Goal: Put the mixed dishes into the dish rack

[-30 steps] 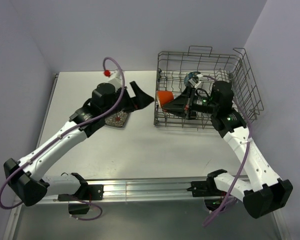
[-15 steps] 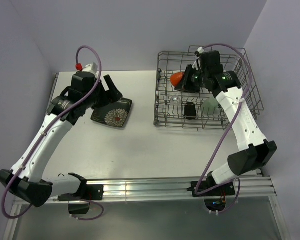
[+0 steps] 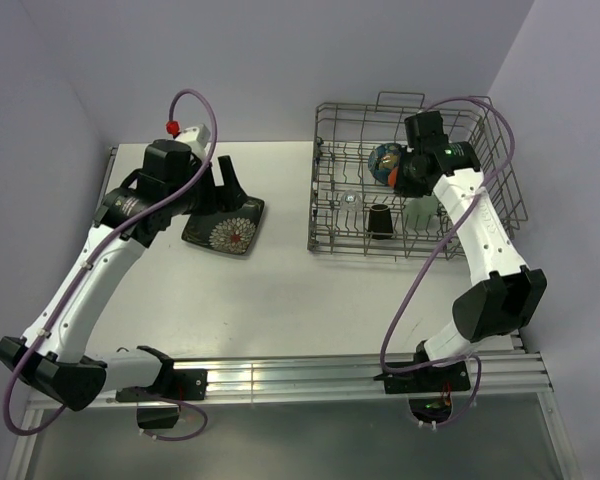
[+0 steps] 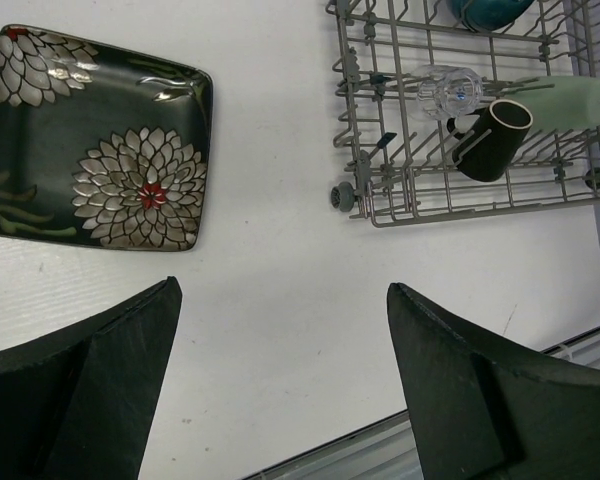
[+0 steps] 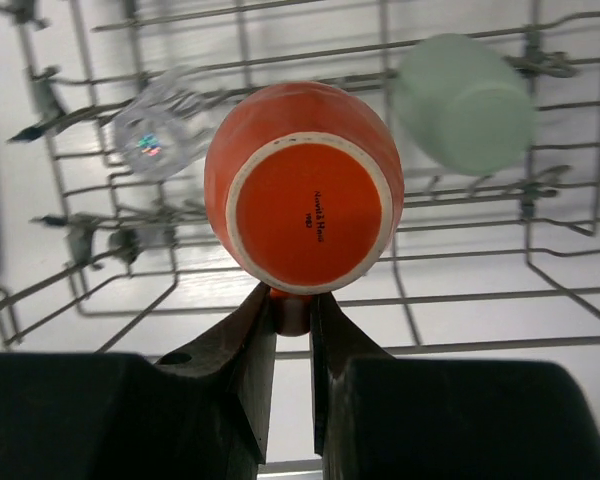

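The dark flowered square plate point(image 3: 225, 226) lies flat on the table, also in the left wrist view point(image 4: 90, 140). My left gripper point(image 3: 223, 183) is open and empty above its far edge. The grey wire dish rack point(image 3: 500, 150) holds the dark brown mug point(image 3: 379, 221), the clear glass point(image 3: 350, 198), the pale green cup point(image 3: 421, 213) and the blue bowl point(image 3: 383, 158). My right gripper point(image 5: 292, 300) is shut on the handle of the small orange mug point(image 5: 303, 190). It holds the mug base-toward-camera above the rack floor, between the glass point(image 5: 165, 135) and the green cup point(image 5: 465, 100).
The rack's tall wire sides point(image 4: 380, 215) and upright tines surround my right gripper. A purple wall stands behind the table. A metal rail point(image 3: 310, 380) runs along the near edge.
My right gripper carried the orange mug from the rack's left side toward its middle back. My left arm drew back from beside the rack a second ago and has since barely moved.
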`<state>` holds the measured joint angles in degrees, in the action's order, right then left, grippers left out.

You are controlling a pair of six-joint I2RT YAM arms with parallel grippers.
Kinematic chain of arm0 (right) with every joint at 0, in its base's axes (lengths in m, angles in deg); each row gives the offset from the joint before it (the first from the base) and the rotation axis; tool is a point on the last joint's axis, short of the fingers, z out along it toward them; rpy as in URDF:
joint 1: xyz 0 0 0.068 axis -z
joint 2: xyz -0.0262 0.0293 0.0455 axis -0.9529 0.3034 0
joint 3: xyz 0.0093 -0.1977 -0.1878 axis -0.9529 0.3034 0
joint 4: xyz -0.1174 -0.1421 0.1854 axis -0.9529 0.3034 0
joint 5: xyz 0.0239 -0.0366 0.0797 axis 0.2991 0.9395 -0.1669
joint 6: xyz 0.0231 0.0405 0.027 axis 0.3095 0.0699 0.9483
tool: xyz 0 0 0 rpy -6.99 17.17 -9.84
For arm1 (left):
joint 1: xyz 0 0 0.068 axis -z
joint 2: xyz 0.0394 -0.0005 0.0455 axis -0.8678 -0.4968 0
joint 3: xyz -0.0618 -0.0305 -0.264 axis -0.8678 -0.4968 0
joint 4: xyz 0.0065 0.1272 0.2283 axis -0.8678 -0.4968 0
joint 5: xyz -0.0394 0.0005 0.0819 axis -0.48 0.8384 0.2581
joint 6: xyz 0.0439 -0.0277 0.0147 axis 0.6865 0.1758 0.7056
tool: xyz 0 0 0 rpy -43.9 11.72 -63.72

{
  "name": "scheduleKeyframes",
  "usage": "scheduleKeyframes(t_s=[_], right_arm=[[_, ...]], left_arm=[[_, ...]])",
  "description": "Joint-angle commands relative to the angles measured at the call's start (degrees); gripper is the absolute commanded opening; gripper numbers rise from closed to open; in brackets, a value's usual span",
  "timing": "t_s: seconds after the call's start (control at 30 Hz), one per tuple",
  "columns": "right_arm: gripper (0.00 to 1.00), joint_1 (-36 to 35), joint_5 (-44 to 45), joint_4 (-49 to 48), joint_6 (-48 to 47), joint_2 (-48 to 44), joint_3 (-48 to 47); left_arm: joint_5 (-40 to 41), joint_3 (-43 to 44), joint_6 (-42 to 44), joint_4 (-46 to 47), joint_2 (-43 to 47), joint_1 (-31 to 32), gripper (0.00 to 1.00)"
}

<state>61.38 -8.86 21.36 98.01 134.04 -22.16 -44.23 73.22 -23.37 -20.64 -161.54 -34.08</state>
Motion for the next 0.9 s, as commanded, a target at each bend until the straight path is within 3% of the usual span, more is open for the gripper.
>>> scheduleKeyframes(t_s=[0.0, 0.37, 0.63, 0.87], right_arm=[[0.0, 2.34, 5.01, -0.93, -1.63, 0.43, -1.19], [0.0, 9.55, 14.41, -1.89, 2.59, 3.7, 0.72], [0.0, 16.32, 15.21, -3.74, 3.12, 0.7, 7.41], [0.0, 14.66, 10.81, -6.81, 1.88, -1.58, 9.96]], left_arm=[[0.79, -0.28, 2.94, 1.28, 1.71, 0.32, 0.9], [1.68, 0.86, 4.52, 2.24, -2.24, 0.24, 0.91], [0.8, -0.02, 5.05, 3.56, -4.08, 0.24, 0.91], [0.8, -0.37, 6.1, 3.92, -4.09, 0.5, 0.92]])
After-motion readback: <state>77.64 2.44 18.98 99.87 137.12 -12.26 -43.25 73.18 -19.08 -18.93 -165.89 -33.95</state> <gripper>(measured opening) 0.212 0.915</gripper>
